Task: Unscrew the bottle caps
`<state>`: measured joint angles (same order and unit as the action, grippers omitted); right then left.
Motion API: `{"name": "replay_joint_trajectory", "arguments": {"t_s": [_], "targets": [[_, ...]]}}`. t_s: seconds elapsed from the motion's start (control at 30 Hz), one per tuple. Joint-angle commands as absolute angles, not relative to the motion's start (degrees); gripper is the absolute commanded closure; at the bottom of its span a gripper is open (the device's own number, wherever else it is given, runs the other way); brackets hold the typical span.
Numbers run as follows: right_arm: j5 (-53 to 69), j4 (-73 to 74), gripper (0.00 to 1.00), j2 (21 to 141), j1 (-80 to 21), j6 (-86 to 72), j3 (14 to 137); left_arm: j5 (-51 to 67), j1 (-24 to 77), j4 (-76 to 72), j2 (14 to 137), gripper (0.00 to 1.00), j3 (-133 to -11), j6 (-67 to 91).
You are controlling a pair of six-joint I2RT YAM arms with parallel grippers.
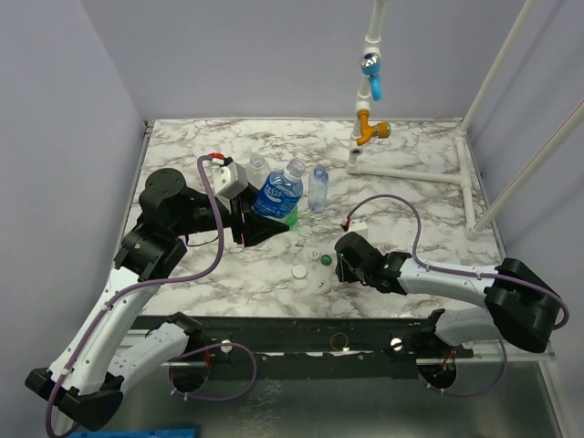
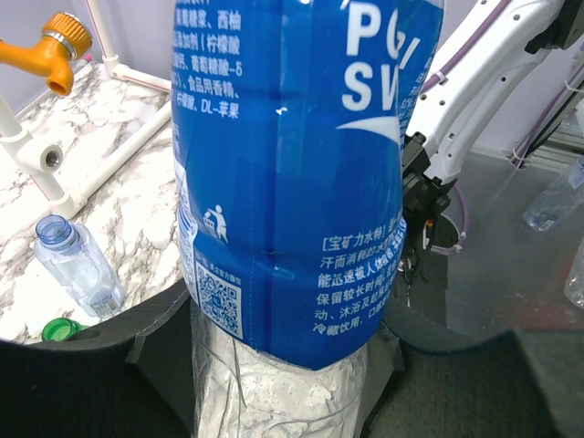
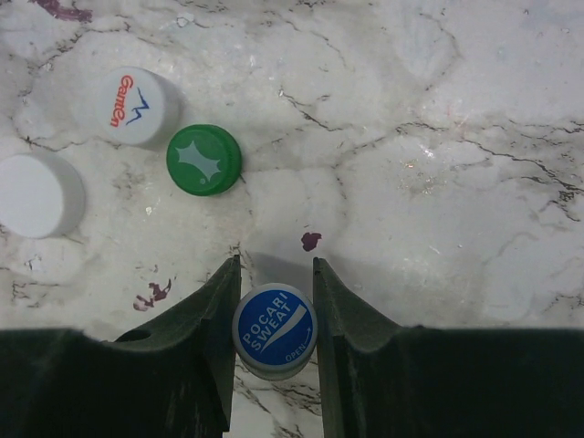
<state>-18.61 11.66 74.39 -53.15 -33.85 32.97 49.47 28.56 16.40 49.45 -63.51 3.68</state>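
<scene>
Fingers of the right gripper (image 3: 276, 274) pinch the blue cap (image 3: 274, 330) by its rim. Its printed top faces the wrist camera, and the fingers slant down at the worktop (image 3: 456, 137). Cannot tell whether the cap's underside rests on the marble or hangs just above it.

Three loose caps lie ahead and to one side of the fingertips. The green cap (image 3: 203, 160) is closest, the printed white cap (image 3: 132, 107) just beside it, the plain white cap (image 3: 36, 194) furthest out. None touches the fingers.

Left gripper (image 2: 283, 365) is clamped low on the blue-labelled bottle (image 2: 283, 182), at its clear base. The bottle's long axis runs across the fingers. In the top view it is tilted, neck toward the back of the worktop, apart from the right gripper.

Judgement: the fourth cap is off. What is left is to set it down; bare marble lies directly below, and the right arm is nearer.

The left wrist view shows the small clear bottle (image 2: 78, 265) standing open-necked, with the orange valve (image 2: 50, 46) behind it. Only the right wrist view resolves the cap lettering.
</scene>
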Motion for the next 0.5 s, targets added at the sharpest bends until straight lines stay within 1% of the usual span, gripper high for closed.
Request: {"name": "replay_joint_trajectory", "arguments": {"t_s": [0.0,0.13,0.33,0.47], "targets": [[-23.8,5.0,0.89,76.1,-53.0,-36.9,31.7,48.8,28.3,16.6,49.0,1.00,-63.1,2.9],[-24.5,4.7,0.83,78.4,-53.0,-38.2,31.4,49.1,28.3,16.6,49.0,1.00,-62.9,2.9],[-24.9,4.6,0.67,81.5,-53.0,-40.3,31.0,49.3,28.3,16.4,49.1,1.00,-62.9,3.0],[-24.8,6.2,0.53,82.0,-53.0,-41.8,31.8,49.7,28.3,16.2,49.0,1.00,-62.8,3.2]]}}
